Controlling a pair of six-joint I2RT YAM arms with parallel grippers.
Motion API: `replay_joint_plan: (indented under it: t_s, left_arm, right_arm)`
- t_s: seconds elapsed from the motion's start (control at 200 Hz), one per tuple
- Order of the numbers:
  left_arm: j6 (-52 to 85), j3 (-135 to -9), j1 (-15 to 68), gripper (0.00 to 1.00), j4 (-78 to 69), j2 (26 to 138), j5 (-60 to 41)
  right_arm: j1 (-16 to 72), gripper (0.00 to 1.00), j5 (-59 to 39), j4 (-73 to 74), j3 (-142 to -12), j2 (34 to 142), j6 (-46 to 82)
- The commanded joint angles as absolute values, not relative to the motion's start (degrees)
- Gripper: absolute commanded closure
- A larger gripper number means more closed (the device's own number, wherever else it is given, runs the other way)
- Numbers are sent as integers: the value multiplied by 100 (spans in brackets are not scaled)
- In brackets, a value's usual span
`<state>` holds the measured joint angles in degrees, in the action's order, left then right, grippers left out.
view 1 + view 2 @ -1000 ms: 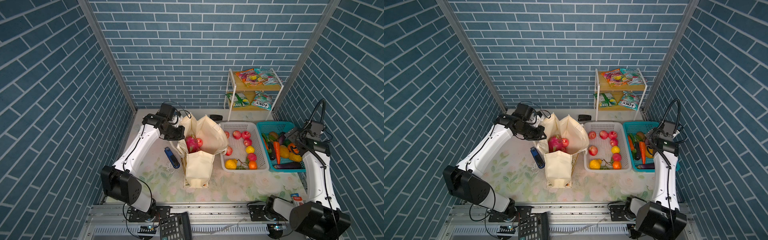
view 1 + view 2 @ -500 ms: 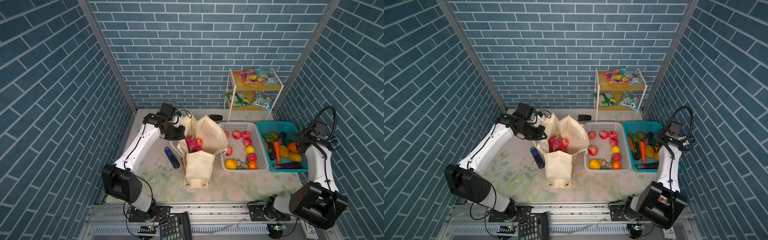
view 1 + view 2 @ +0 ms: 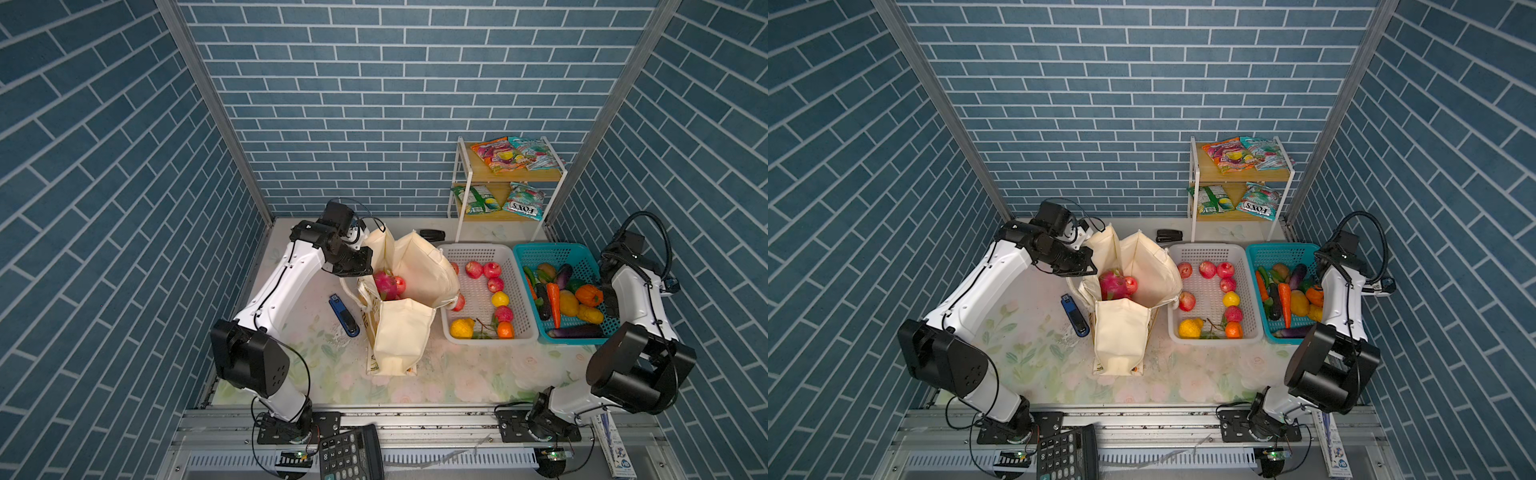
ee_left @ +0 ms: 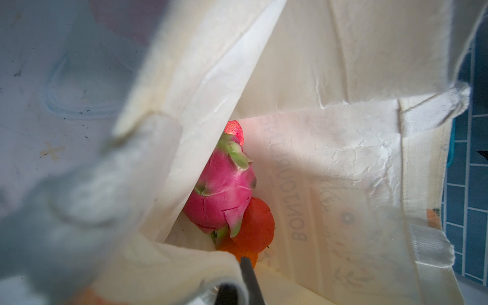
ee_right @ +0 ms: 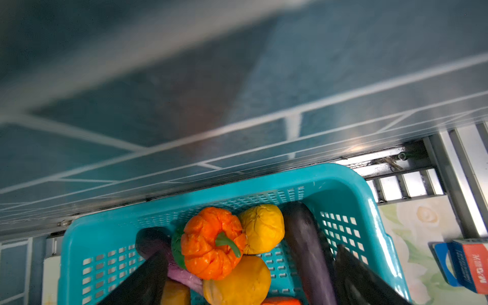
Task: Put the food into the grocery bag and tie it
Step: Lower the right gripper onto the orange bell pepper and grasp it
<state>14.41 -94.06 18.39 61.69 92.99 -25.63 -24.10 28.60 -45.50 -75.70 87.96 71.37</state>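
My left gripper (image 3: 365, 266) is clamped on the rim of the bag (image 3: 401, 336), centre of the table (image 3: 316, 374), dragon fruit (image 4: 224, 192) inside — my right gripper (image 5: 248, 253), jaws wide, hangs over the teal basket (image 3: 552, 249) at the right edge, bag to its left.

Magenta dragon fruit (image 4: 221, 190), cream bag (image 3: 401, 332)

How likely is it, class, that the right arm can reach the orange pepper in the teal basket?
Probably yes: the open right gripper hangs above the teal basket, and the orange pepper lies uncovered on top.
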Motion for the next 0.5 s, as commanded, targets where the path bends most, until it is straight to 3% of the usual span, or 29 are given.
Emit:
replay_joint_plan:
  t_s: [0.0,0.495]
  left_arm:
    - [1441,-9637,1890,95,6314,9460,-2637]
    - [1557,-9811,1890,95,6351,9583,-2541]
  right_arm:
    - [-2258,1,3155,-4669,-7775,9091,7536]
    - [-1943,2,3322,-4587,-8431,10124,7532]
